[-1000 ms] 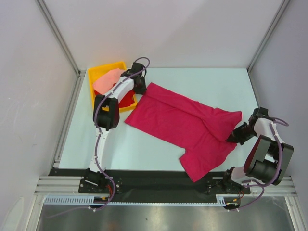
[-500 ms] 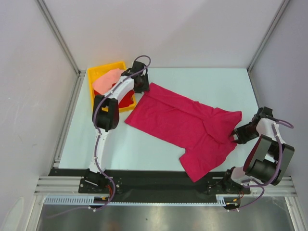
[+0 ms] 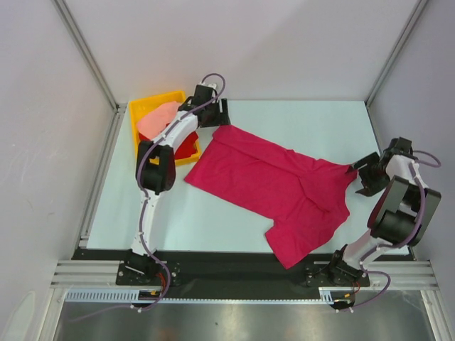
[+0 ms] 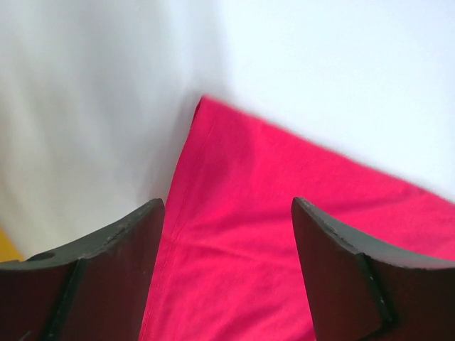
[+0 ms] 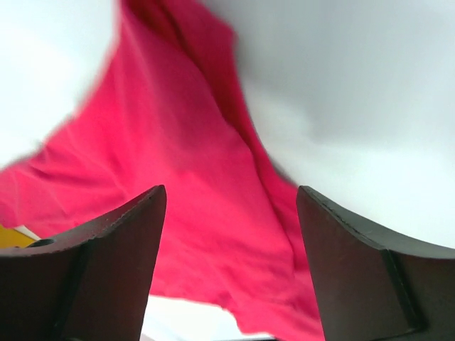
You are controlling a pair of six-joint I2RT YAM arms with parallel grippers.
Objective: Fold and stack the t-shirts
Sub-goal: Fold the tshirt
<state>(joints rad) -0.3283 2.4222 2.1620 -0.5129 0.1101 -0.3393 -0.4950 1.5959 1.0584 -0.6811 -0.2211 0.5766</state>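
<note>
A magenta-crimson t-shirt (image 3: 274, 188) lies spread diagonally on the table, its right part bunched and folded over. My left gripper (image 3: 215, 116) is open just above the shirt's far-left corner; in the left wrist view the hem and corner (image 4: 298, 170) lie below the empty open gripper (image 4: 226, 206). At the shirt's right edge my right gripper (image 3: 363, 175) is open too. The right wrist view shows rumpled cloth (image 5: 163, 128) under the parted gripper (image 5: 231, 190), not touching it. A salmon-pink shirt (image 3: 159, 118) and a bright red shirt (image 3: 189, 148) lie in the bin.
The yellow plastic bin (image 3: 144, 108) stands at the far left beside the left arm. White walls with metal rails enclose the table on three sides. The right arm's elbow is close to the right wall (image 3: 426, 128).
Both grippers have opened and let go of the magenta shirt. The left one moved slightly toward the far edge; the right one moved farther that way and a little to the right, still at the cloth's edge.
</note>
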